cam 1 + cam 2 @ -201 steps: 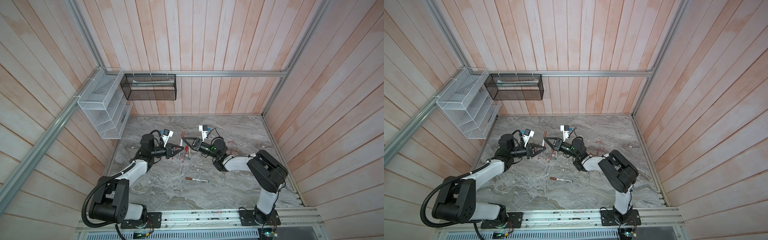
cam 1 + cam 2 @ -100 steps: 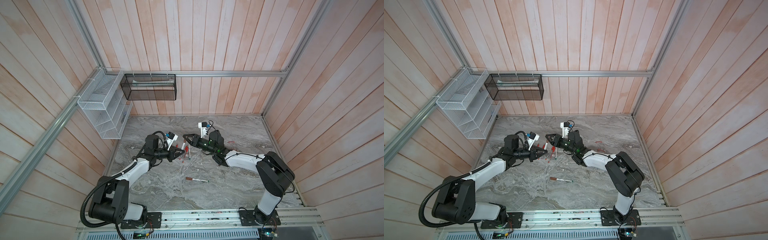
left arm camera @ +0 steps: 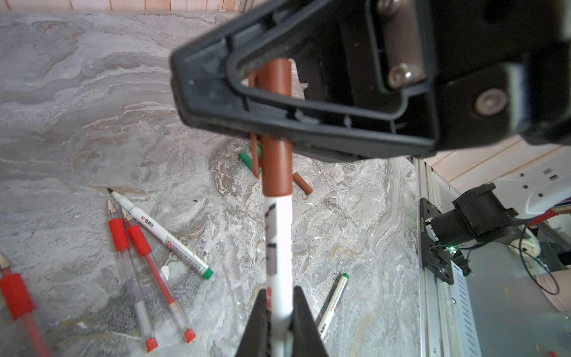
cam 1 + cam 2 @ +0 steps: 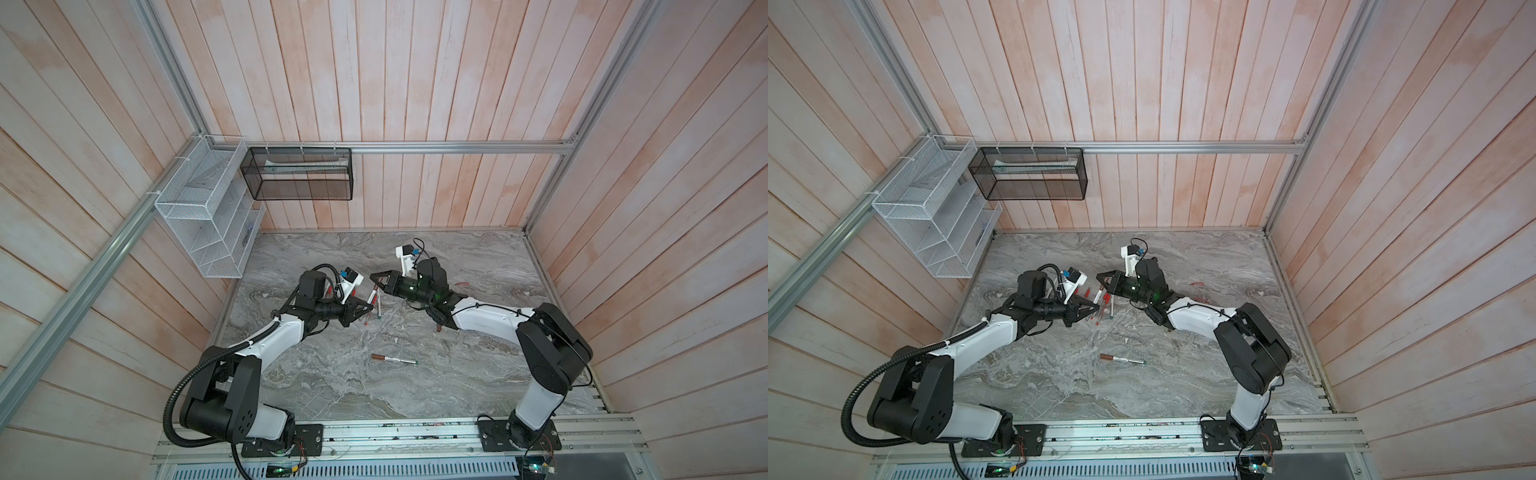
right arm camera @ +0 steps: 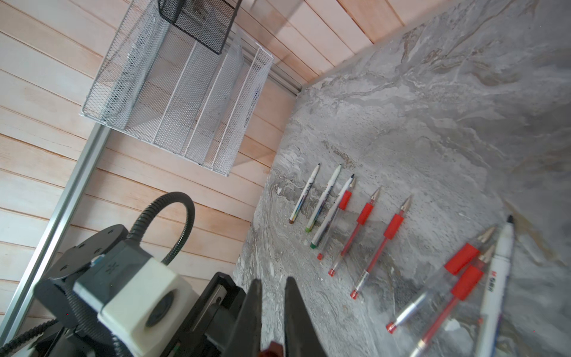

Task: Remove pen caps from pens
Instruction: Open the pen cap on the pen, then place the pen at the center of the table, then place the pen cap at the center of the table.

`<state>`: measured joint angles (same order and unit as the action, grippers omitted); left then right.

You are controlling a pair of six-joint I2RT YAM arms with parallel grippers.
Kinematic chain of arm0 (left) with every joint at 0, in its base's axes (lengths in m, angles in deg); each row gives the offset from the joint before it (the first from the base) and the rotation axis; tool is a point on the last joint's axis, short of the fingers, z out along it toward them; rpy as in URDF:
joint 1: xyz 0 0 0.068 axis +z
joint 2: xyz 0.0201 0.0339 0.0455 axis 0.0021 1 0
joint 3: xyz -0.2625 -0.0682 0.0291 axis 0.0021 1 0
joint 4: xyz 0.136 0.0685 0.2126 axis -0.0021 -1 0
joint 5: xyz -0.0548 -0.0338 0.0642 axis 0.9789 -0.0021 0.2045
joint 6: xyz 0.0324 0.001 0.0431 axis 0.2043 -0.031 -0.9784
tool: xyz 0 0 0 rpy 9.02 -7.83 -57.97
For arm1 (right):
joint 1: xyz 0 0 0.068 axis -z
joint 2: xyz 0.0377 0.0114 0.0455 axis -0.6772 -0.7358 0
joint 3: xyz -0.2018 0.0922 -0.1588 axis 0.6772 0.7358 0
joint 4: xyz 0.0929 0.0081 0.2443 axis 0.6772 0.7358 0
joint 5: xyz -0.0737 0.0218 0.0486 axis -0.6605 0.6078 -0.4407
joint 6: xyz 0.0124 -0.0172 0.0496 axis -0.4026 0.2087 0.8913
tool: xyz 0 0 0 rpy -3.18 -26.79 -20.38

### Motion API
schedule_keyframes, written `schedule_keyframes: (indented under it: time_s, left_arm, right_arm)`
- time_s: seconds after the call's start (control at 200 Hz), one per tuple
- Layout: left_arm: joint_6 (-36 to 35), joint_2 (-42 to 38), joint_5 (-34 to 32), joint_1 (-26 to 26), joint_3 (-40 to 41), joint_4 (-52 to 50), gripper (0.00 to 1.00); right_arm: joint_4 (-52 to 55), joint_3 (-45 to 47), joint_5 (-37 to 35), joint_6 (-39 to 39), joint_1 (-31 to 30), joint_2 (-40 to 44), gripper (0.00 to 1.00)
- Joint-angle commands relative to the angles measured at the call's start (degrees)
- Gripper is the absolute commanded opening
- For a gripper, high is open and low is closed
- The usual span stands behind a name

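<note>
Pen (image 3: 278, 235): white barrel pinched tight in left gripper (image 3: 280, 292), clear of the table (image 3: 61, 92).
Cap (image 3: 277, 173): brown, seated on the pen's far end, straight along the barrel.
Right gripper (image 5: 273, 279): clamped across the cap, opposite the left; pull looked due along the pen's length.

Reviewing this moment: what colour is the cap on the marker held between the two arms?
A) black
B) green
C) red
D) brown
D: in the left wrist view a brown cap sits on the white marker, with the jaws of the right gripper shut on it.
</note>
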<state>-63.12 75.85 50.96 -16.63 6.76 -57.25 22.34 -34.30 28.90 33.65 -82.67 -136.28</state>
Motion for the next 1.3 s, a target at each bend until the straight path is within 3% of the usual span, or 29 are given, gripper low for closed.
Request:
schedule_keyframes:
  time_s: [0.0, 0.26, 0.425, 0.64, 0.935, 1.065, 1.291]
  left_arm:
    - [-8.63, 0.66, 0.13, -3.00, -0.82, -6.93, 0.00]
    - [-11.59, 2.43, -1.59, -5.53, -2.07, -10.49, 0.00]
    - [-8.14, 2.75, -1.44, -5.63, -1.16, -7.30, 0.00]
    - [10.05, 5.40, -2.40, -5.74, -2.03, 0.25, 0.00]
    - [28.20, 14.62, -8.92, -10.40, -9.80, 2.01, 0.00]
    - [29.80, 21.95, -16.09, -12.21, -17.83, -5.68, 0.00]
    - [30.63, 31.12, -24.61, -14.08, -28.24, -16.09, 0.00]
  right_arm:
    - [0.47, 1.12, -3.31, -0.47, 7.23, 5.87, 0.00]
    - [-2.47, 9.38, -0.41, 2.36, 20.01, 16.85, 0.00]
    - [-2.23, 13.58, 0.79, 1.46, 25.03, 22.60, 0.00]
    - [6.10, 19.02, 2.45, -5.19, 25.54, 27.83, 0.00]
    - [33.27, 22.18, -2.69, -18.07, 25.11, 31.01, 0.00]
    - [41.02, 21.44, -4.75, -20.99, 25.11, 29.98, 0.00]
    - [42.88, 22.12, -5.79, -22.17, 24.16, 26.28, 0.00]
